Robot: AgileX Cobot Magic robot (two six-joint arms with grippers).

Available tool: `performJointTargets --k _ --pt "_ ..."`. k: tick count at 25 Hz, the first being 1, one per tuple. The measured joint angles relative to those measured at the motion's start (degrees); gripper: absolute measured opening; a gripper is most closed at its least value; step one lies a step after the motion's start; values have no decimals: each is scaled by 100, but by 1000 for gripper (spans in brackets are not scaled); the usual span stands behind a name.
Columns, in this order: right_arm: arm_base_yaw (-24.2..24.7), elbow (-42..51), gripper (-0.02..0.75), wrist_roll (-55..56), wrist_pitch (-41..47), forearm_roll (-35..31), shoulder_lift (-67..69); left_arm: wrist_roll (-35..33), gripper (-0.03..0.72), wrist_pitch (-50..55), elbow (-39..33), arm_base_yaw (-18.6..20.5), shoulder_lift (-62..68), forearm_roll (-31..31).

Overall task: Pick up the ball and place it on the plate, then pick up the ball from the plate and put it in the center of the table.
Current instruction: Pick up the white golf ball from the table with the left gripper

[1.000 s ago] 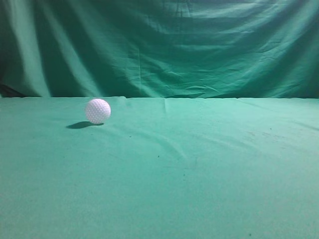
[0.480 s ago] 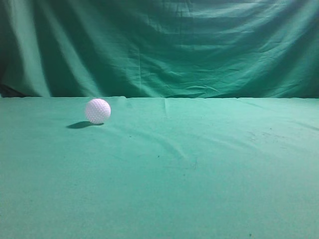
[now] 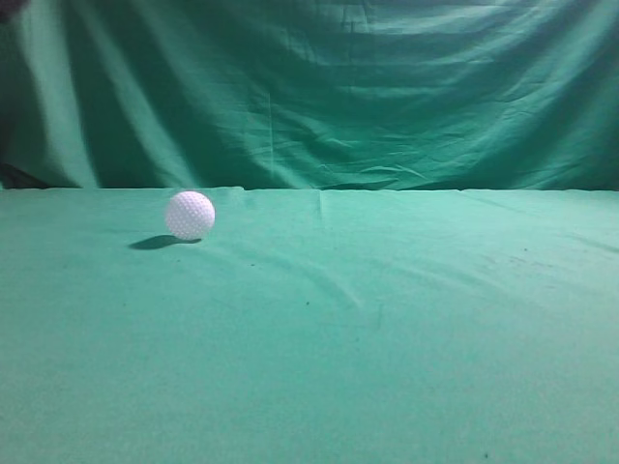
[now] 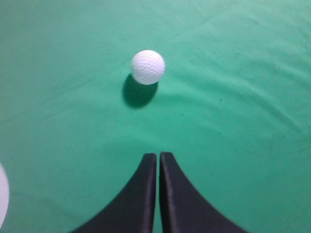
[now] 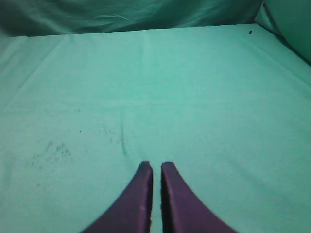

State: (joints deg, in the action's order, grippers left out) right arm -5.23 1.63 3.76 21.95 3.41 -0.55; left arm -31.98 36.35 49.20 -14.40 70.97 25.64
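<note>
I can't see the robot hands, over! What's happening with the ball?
Left gripper shut, above cloth, short of ball. Right gripper shut, empty. Ball alone on table. Nothing in the way.

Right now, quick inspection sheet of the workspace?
Surface: table under creased teal-green cloth with faint dark specks.
Job's things: ball resting on the cloth at left, free of both arms; a white edge at the left wrist view's border may be the plate, too little shows to tell.
Clutter: nothing seen.
End effectors: left end effector shut, empty, above the cloth short of the ball; right end effector shut, empty, over bare cloth.
Cables: nothing seen.
Surroundings: darker green backdrop drape behind the table.
</note>
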Motion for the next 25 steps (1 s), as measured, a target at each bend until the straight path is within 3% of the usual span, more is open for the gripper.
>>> performJointTargets --k 5,11,12,13,16,21,23,25 --pt "0 0 63 0 0 0 0 328 0 80 902 -612 1270 -541" --pt "0 0 63 0 0 0 0 362 0 367 1935 -705 2487 -625" --pt "0 0 63 0 0 0 0 362 49 392 2049 -718 2667 -652" --pt "0 0 63 0 0 0 0 362 49 407 2173 -728 2832 -667" --pt "0 0 63 0 0 0 0 362 202 428 2456 -756 3202 -710" --pt "0 0 63 0 0 0 0 362 587 356 2663 -789 3596 -675" --pt "0 0 63 0 0 0 0 362 652 261 2700 -789 3771 -688" --pt "0 0 63 0 0 0 0 362 645 178 2752 -789 3913 -702"
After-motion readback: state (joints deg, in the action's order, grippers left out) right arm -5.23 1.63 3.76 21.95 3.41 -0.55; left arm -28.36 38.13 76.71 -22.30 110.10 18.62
